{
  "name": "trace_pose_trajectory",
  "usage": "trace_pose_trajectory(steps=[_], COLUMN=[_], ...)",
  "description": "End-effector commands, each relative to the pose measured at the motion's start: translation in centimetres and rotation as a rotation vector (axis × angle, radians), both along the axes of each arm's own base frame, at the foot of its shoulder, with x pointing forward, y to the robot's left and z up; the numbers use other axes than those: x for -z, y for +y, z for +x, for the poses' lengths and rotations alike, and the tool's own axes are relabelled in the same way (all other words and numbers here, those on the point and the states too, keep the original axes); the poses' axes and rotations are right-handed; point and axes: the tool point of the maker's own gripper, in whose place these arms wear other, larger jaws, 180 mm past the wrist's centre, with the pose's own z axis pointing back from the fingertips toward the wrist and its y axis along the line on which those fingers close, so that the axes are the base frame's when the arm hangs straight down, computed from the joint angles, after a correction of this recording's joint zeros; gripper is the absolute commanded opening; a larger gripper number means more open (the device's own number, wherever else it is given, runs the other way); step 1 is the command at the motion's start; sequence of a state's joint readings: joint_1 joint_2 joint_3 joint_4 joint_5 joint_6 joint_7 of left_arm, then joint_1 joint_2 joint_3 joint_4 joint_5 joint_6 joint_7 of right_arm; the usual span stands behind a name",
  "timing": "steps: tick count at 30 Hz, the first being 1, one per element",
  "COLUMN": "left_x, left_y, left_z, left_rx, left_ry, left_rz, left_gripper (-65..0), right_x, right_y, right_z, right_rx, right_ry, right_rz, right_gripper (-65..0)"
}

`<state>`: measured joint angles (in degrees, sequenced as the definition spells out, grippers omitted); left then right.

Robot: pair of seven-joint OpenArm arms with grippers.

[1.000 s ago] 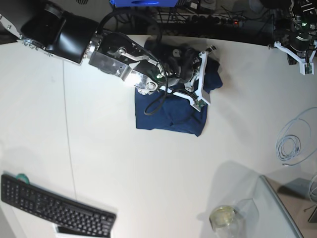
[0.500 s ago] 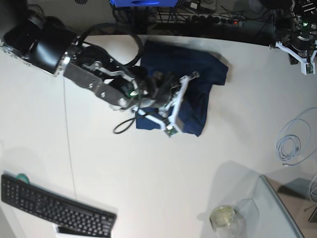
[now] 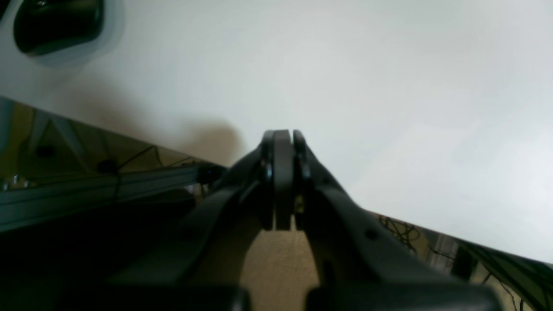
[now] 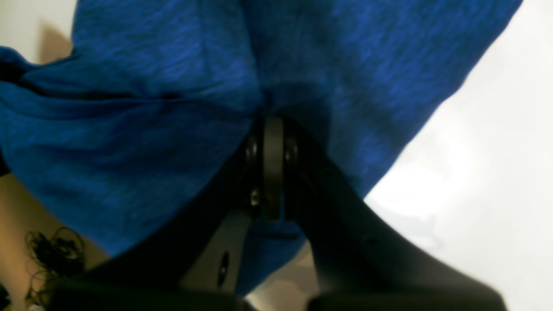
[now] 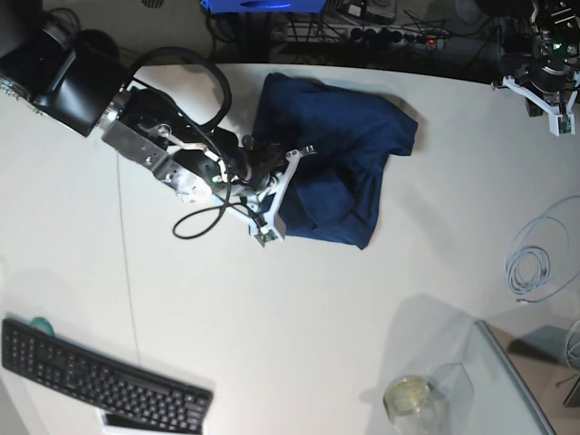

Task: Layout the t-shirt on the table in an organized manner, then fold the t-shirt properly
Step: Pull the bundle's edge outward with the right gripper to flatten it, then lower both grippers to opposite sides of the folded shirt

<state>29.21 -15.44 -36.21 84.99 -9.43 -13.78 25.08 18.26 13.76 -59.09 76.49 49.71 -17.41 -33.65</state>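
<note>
The right gripper (image 5: pixel 283 192), jaws pinching the t-shirt (image 5: pixel 331 159), has dragged its fold leftward; left gripper (image 3: pixel 283 181) stays pressed together, idle

no legible text, labels, brands or numbers in any view. keyboard (image 5: pixel 100 379) keycaps too small to read; t-shirt (image 5: pixel 331 159) is plain, no print; both wrist views too blurred to make out any markings.
</note>
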Motion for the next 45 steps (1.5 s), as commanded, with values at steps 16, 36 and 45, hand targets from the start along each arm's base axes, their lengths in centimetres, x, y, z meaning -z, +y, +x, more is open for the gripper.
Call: trace_pose_trajectory(steps=[16,36,45], left_x=[-0.9,-2.2,-5.7], left_y=[0.7,-0.2,-13.4], left_z=[0.2,1.7,11.6], left_rx=[0.011,0.045,0.318], left_ry=[-0.017,-0.063,-0.226], left_rz=[0.027,0.029,-0.101], left_gripper=[-65.0,-65.0,-65.0], right_x=[-4.7,-12.1,-11.6], right_y=[8.6,6.4,-3.0], right_z=[4.9,10.1,7.0], right_rx=[-0.058,-0.013,0.216], right_ry=[-0.09,-0.248,-0.202], right_rz=[0.123,0.108,0.177], right_gripper=[-65.0,-65.0,-65.0])
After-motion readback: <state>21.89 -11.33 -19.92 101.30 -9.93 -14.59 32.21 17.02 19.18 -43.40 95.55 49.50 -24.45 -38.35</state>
